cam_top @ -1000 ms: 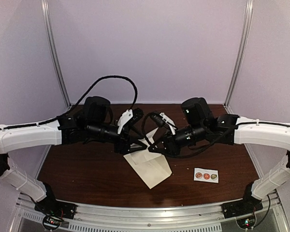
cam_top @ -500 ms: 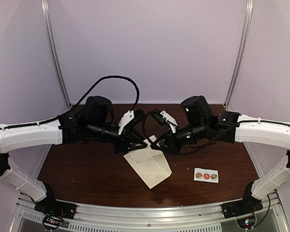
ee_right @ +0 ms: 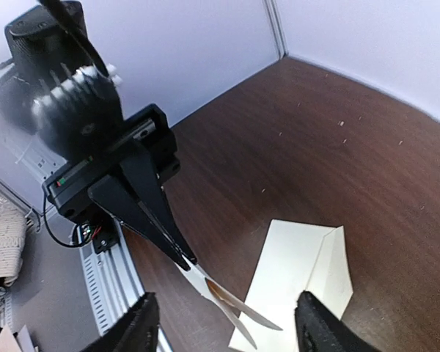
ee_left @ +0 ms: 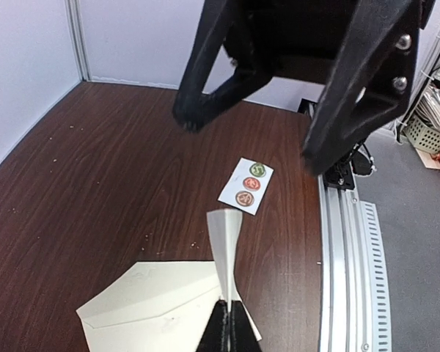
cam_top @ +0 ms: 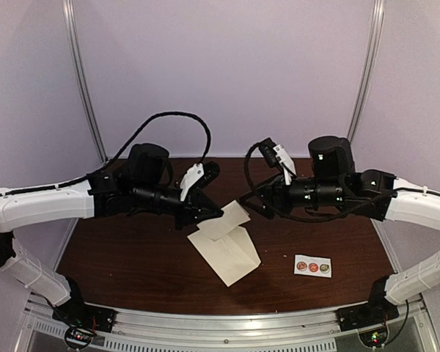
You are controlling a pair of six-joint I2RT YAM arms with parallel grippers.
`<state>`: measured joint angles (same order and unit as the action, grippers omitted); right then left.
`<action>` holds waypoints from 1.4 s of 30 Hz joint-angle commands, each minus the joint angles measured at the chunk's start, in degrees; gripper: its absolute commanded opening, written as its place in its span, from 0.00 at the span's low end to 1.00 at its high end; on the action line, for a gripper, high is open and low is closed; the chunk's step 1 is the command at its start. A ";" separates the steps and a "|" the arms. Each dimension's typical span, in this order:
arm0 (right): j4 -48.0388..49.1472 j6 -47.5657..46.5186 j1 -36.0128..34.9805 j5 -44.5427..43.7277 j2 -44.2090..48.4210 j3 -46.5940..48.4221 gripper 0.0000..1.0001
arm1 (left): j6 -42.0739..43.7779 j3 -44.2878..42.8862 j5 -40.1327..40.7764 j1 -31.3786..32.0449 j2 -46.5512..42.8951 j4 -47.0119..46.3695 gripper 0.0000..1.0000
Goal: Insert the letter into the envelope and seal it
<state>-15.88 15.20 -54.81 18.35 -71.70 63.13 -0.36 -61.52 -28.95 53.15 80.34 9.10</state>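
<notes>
— Where is the envelope (cam_top: 227,255)?
— It is seen lying flat on the brown table (cam_top: 132,257), in the middle, turned a bit. It is cream and long, with a pointed flap.
— What is being done?
— The letter (cam_top: 233,214) is held up just over its far end. It is pinched by the tightly closed left gripper (ee_left: 226,331). The right gripper (ee_right: 226,326) is spread apart, and nothing is held by it.
— What is needed next?
— Likely the envelope must be held open so the letter can be slid in. The stickers (cam_top: 312,266), at the near right, are left for sealing.
</notes>
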 commanded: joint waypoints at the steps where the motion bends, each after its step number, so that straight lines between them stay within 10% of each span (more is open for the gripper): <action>1: 8.03 4.49 0.78 -8.65 7.17 -4.79 0.73 | -5.85 0.61 5.18 0.21 -3.20 -5.91 0.00; 7: 26.73 13.67 1.46 -11.37 15.42 -16.83 0.94 | -23.15 10.48 11.04 0.35 -8.33 -29.86 0.00; 21: 45.01 19.84 0.97 5.29 3.49 -18.24 0.95 | -45.72 23.38 10.45 0.52 -6.74 -68.64 0.00; 42: 52.39 23.32 0.84 10.17 -2.26 -14.46 0.00 | -44.40 23.81 8.77 0.72 -4.28 -66.35 0.05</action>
<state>33.89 38.04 -53.74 28.49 -74.59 47.77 -46.70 -37.30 -19.29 53.39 76.47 -58.48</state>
